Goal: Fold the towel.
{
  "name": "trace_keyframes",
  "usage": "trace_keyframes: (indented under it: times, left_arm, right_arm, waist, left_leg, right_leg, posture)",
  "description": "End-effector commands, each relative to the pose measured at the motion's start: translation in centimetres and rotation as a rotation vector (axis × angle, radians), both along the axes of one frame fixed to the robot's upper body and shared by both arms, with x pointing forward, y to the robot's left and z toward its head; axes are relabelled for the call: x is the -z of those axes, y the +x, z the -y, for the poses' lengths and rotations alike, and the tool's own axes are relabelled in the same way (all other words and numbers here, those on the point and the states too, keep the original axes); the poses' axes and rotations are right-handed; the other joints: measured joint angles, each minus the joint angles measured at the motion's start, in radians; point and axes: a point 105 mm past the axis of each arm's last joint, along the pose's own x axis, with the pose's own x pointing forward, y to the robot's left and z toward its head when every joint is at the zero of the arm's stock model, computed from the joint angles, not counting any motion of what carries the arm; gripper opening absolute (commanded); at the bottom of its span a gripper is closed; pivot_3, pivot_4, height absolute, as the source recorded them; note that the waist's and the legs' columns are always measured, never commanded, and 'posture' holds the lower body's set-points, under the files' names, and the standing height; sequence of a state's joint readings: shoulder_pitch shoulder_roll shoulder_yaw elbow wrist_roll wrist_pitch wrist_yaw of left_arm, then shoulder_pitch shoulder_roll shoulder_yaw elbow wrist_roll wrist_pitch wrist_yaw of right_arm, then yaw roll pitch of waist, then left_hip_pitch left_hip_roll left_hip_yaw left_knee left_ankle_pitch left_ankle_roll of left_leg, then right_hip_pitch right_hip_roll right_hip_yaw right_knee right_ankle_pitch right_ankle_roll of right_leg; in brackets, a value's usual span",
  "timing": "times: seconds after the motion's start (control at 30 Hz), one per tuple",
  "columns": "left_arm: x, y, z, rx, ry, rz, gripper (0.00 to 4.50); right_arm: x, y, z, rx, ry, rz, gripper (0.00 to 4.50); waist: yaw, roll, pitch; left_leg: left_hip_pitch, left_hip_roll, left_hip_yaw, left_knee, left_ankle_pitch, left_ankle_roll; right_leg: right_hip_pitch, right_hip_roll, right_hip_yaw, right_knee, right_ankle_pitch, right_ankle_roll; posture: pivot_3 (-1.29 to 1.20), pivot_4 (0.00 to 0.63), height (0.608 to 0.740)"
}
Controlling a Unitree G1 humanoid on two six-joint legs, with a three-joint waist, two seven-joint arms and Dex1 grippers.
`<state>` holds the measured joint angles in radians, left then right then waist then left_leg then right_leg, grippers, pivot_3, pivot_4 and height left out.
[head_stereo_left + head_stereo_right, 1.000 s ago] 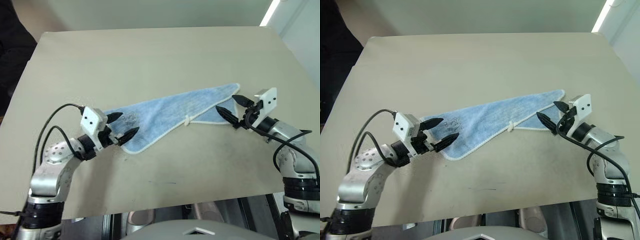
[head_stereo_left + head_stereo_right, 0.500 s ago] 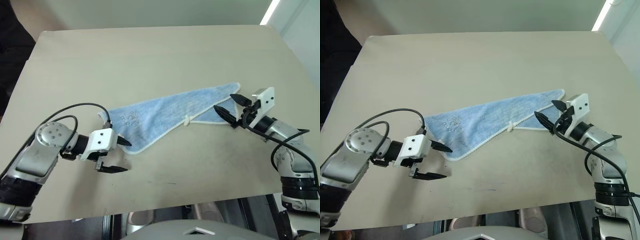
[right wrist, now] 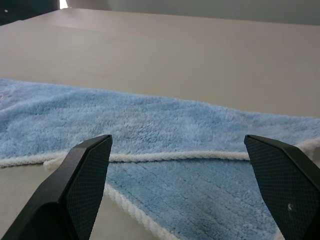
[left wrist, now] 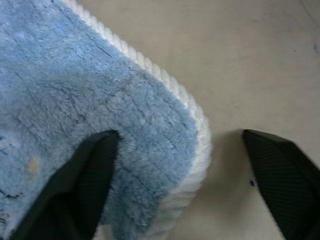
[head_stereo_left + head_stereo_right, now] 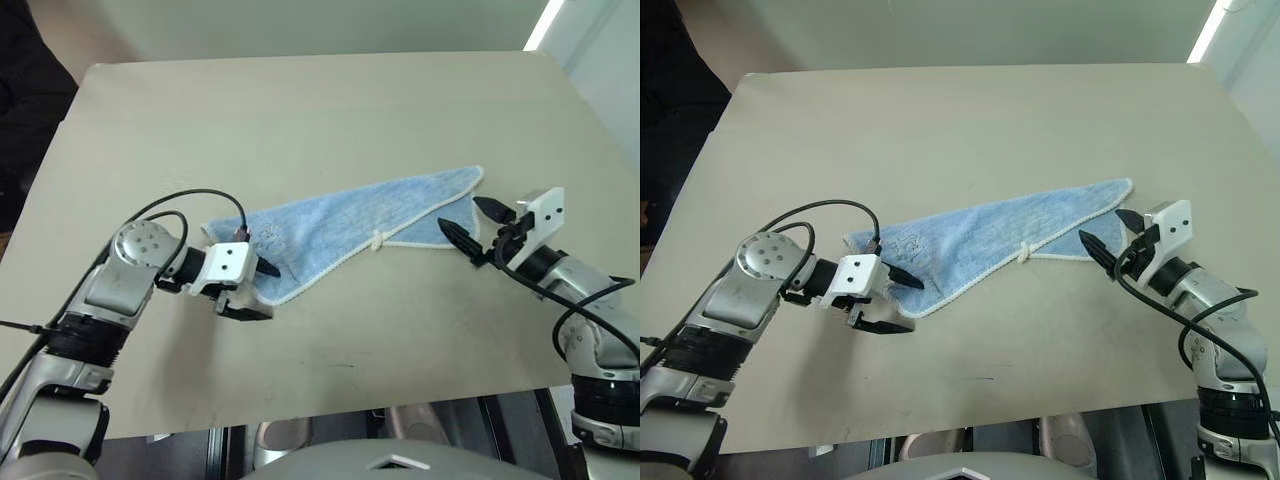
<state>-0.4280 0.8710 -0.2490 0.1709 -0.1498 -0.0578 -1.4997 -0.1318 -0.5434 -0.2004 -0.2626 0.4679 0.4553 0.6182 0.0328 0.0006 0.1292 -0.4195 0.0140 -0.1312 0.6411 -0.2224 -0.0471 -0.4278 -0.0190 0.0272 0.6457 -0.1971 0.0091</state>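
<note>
- the towel (image 5: 350, 222), light blue with whitish corded edging, lies flat near the middle of a beige table (image 5: 320, 110), folded into a long triangular shape that runs from the robot's left and nearer side up toward its right and farther side.
- a small white loop tag (image 5: 376, 241) sticks out from the towel's nearer edge, about halfway along it.
- faint dark stitching, too small to read, marks the towel near its left end.
- the left gripper (image 5: 255, 291) sits at the towel's left, rounded corner, pointing toward the robot's right and tilted down at the table.
- its two black fingers stand apart and straddle that corner: in the left wrist view one finger (image 4: 75, 187) presses on the blue terry inside the edging, while the other is on the bare table just beyond the white edge; the cloth is not pinched.
- the right gripper (image 5: 473, 226) hovers close to the towel's right end, roughly level and aimed toward the robot's left.
- its fingers are spread wide, with nothing between them; the right wrist view looks between the two fingertips (image 3: 82, 175) across the layered towel, one corded edge lying over the blue layer beneath.
- black cables loop from both forearms.
</note>
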Motion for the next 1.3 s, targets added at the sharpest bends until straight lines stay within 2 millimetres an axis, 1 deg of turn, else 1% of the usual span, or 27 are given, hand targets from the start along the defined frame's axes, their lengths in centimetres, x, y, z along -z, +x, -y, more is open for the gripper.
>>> trace_keyframes:
  times: [0.03,0.13,0.2,0.3,0.33,0.4,0.5,0.63,0.73,0.8,0.83,0.9,0.97,1.17,1.3]
  left_arm:
    - [0.7,-0.5,0.1,0.027,0.015,-0.03,2.92]
    - [0.5,-0.7,0.0,0.033,0.009,-0.028,1.83]
    - [0.4,-0.9,-0.1,0.037,0.008,-0.029,1.2]
    - [0.2,-1.4,-0.8,0.035,0.021,-0.048,0.15]
    - [0.3,-1.6,-1.2,0.035,0.037,-0.054,0.06]
    - [0.3,-1.8,-1.8,0.038,0.066,-0.049,0.06]
    - [0.3,-1.7,-2.0,0.026,0.074,-0.049,0.06]
    - [-0.2,-1.6,-2.0,0.001,0.05,-0.05,0.06]
    - [-0.2,-1.7,-2.2,-0.009,0.048,-0.056,0.06]
    - [-0.2,-1.8,-2.3,-0.016,0.048,-0.056,0.06]
    - [-0.2,-1.8,-2.3,-0.019,0.047,-0.055,0.06]
    - [-0.1,-1.9,-2.2,-0.022,0.045,-0.055,0.06]
    - [0.0,-2.0,-2.1,-0.024,0.041,-0.055,0.06]
    - [0.4,-2.3,-2.1,-0.035,0.036,-0.059,0.06]
    - [0.5,-2.4,-2.1,-0.04,0.034,-0.06,0.06]
  right_arm:
    - [-2.0,-0.1,0.4,0.005,-0.008,0.065,4.5]
    - [-2.2,0.2,0.3,-0.011,-0.027,0.069,4.5]
    - [-2.3,0.3,0.3,-0.02,-0.037,0.071,4.5]
    - [-2.9,1.1,0.4,-0.038,-0.102,0.1,4.5]
    - [-3.0,1.7,0.6,-0.04,-0.158,0.115,4.5]
    - [-3.0,2.7,1.0,-0.05,-0.262,0.133,4.5]
    - [-2.5,3.8,1.6,-0.063,-0.408,0.153,4.5]
    - [-0.5,5.5,3.2,-0.126,-0.72,0.182,4.5]
    - [0.2,7.0,4.2,-0.141,-0.88,0.212,4.5]
    - [0.4,7.9,4.7,-0.149,-0.992,0.244,4.5]
    - [0.1,8.5,4.9,-0.132,-1.034,0.265,4.5]
    - [-0.5,9.6,5.1,-0.11,-1.096,0.304,4.5]
    - [-0.8,10.2,5.1,-0.112,-1.153,0.337,4.5]
    - [-1.6,11.2,4.6,-0.108,-1.202,0.395,4.5]
    - [-1.2,11.5,4.1,-0.136,-1.269,0.43,4.5]
  waist:
    - [-0.003,0.0,0.0]
    - [-0.005,0.0,0.0]
    - [-0.006,0.0,0.0]
    - [-0.011,0.0,0.0]
    - [-0.013,0.0,0.0]
    - [-0.02,0.001,-0.001]
    - [-0.021,0.001,-0.001]
    - [-0.022,0.001,-0.001]
    - [-0.025,0.001,-0.001]
    - [-0.027,0.002,-0.001]
    - [-0.028,0.002,-0.001]
    - [-0.029,0.003,-0.001]
    - [-0.029,0.003,-0.001]
    - [-0.028,0.003,-0.001]
    - [-0.028,0.003,-0.001]
  left_leg:
    - [0.0,0.0,0.0,0.0,0.0,0.0]
    - [0.0,0.0,0.0,0.0,0.0,0.0]
    - [0.0,0.0,0.0,0.0,0.0,0.001]
    - [0.0,0.0,0.0,0.0,-0.001,0.001]
    - [0.0,0.0,0.001,0.0,-0.001,0.001]
    - [0.0,0.001,0.001,-0.001,-0.001,0.001]
    - [0.001,0.002,0.001,-0.001,-0.001,0.001]
    - [0.001,0.004,0.001,-0.002,-0.001,0.002]
    - [0.0,0.005,0.001,-0.003,-0.001,0.002]
    - [0.0,0.006,0.001,-0.004,-0.001,0.002]
    - [0.0,0.006,0.001,-0.004,-0.001,0.002]
    - [0.0,0.007,0.001,-0.005,-0.001,0.002]
    - [0.0,0.007,0.001,-0.006,-0.001,0.002]
    - [0.0,0.008,0.001,-0.009,-0.002,0.001]
    - [0.0,0.008,0.001,-0.009,-0.002,0.001]
  right_leg:
    - [0.0,0.0,0.0,0.0,0.0,0.0]
    - [0.0,0.0,0.0,0.0,-0.001,0.001]
    - [0.0,0.0,0.0,0.0,-0.001,0.001]
    - [0.0,0.0,0.0,0.0,0.002,0.006]
    - [0.0,0.0,0.0,0.0,0.002,0.005]
    - [-0.001,0.0,0.0,0.0,0.002,0.005]
    - [-0.001,0.0,0.0,0.0,0.002,0.005]
    - [-0.002,0.0,0.0,0.0,0.003,0.007]
    - [-0.003,0.0,0.0,0.001,0.004,0.007]
    - [-0.004,0.0,0.0,0.001,0.005,0.006]
    - [-0.004,0.0,0.0,0.001,0.005,0.006]
    - [-0.005,0.0,0.0,0.002,0.005,0.006]
    - [-0.006,0.0,0.0,0.002,0.005,0.005]
    - [-0.006,0.0,0.0,0.001,0.005,0.004]
    - [-0.007,0.0,0.0,0.001,0.005,0.004]
  posture:
    - [0.0,0.15,0.74]
    - [0.0,0.15,0.74]
    - [0.0,0.15,0.74]
    - [0.0,0.15,0.74]
    - [0.0,0.15,0.74]
    - [0.0,0.15,0.74]
    - [0.0,0.15,0.74]
    - [0.0,0.15,0.74]
    - [0.0,0.15,0.74]
    - [0.0,0.15,0.74]
    - [0.0,0.15,0.74]
    - [0.0,0.15,0.74]
    - [0.0,0.15,0.74]
    - [0.0,0.15,0.74]
    - [0.0,0.15,0.74]
